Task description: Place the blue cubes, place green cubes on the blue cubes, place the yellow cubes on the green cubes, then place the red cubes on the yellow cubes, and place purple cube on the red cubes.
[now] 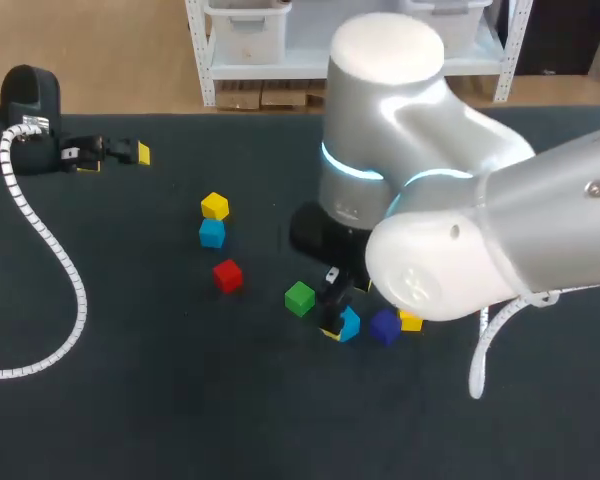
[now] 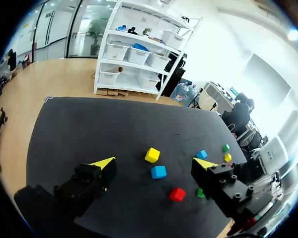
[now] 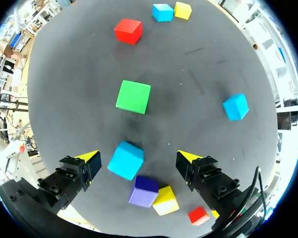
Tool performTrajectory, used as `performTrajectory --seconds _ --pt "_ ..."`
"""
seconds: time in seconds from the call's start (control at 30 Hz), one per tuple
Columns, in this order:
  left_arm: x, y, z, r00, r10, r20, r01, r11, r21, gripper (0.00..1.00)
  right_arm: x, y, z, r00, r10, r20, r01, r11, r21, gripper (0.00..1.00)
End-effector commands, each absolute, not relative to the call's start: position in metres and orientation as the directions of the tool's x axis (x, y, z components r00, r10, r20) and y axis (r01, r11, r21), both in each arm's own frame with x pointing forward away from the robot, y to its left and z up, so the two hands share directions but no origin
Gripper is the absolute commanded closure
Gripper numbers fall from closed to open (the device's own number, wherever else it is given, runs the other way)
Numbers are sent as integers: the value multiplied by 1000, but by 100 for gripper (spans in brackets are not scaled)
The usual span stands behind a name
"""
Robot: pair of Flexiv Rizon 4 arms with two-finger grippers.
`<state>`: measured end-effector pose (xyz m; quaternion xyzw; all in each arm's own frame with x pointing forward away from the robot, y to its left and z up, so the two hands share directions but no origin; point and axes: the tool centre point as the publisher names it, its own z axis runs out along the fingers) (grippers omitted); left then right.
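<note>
Right gripper (image 3: 138, 157) spread, straddling blue cube (image 3: 125, 159), no contact | cube lower centre in head view, purple cube (image 3: 143, 191) just beside | likely light, rigid, slick: pinch opposite flat faces | left gripper (image 2: 155, 162) spread, empty, upper left

Apart from the task we find the table (image 1: 130, 390). Its flat top is covered in a dark, blue-black matte material. In the head view it fills most of the frame, from the lower edge up to a straight far edge that runs across the upper quarter. A faint thin scratch (image 1: 277, 238) shows on it just left of the frame's centre. The left wrist view shows the same dark top (image 2: 89, 129) with both far corners in sight. In the right wrist view the top (image 3: 74, 84) bears a few short dark scuffs (image 3: 194, 51).
</note>
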<state>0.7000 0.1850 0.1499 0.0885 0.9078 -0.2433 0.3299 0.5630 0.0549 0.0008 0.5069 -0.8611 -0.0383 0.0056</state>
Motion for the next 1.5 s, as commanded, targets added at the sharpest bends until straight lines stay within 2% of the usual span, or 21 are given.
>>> performTrajectory --seconds 0.03,0.1,0.17,0.2,0.27,0.33,0.47,0.57,0.63,0.83,0.87,0.9,0.93,0.97,1.0,1.5 --pt "700 185 150 -767 0 -642 321 866 -383 0 569 61 -8 -486 -874 -16 -873 484 68 0" --pt "700 185 150 -767 0 -642 321 866 -383 0 569 63 -10 -482 -876 -9 -875 481 63 0" --pt "700 185 150 -767 0 -642 321 866 -383 0 569 63 -11 -481 -877 -7 -875 479 62 8" --pt "700 185 150 -767 0 -642 321 866 -383 0 569 63 -12 -480 -877 -5 -876 478 62 16" --pt "700 185 150 -767 0 -642 321 866 -383 0 569 63 -12 -479 -878 -2 -876 477 62 50" --pt "700 185 150 -767 0 -642 321 866 -383 0 569 62 -12 -478 -878 -1 -877 477 61 55" --pt "700 185 150 -767 0 -642 321 866 -383 0 569 60 -12 -477 -879 5 -878 476 57 87" --pt "700 185 150 -767 0 -642 321 866 -383 0 570 59 -12 -477 -879 8 -878 476 53 98" --pt "700 185 150 -767 0 -642 321 866 -383 0 569 58 -11 -473 -881 10 -880 473 51 100" --pt "700 185 150 -767 0 -642 321 866 -383 0 568 57 -7 -438 -899 -6 -897 437 61 100" --pt "700 185 150 -767 0 -642 321 866 -383 0 568 57 -7 -435 -900 -5 -899 434 64 92" --pt "700 185 150 -767 0 -642 321 866 -383 0 567 57 -8 -434 -901 -4 -899 433 66 78" --pt "700 185 150 -767 0 -642 321 866 -383 0 567 57 -8 -431 -902 -2 -900 430 64 58" --pt "700 185 150 -767 0 -642 321 866 -383 0 567 57 -9 -429 -904 0 -902 428 61 4" --pt "700 185 150 -767 0 -642 321 866 -383 0 567 57 -9 -427 -904 1 -903 426 60 0" --pt "700 185 150 -767 0 -642 321 866 -383 0 578 39 -2 -542 -840 16 -840 542 8 0"
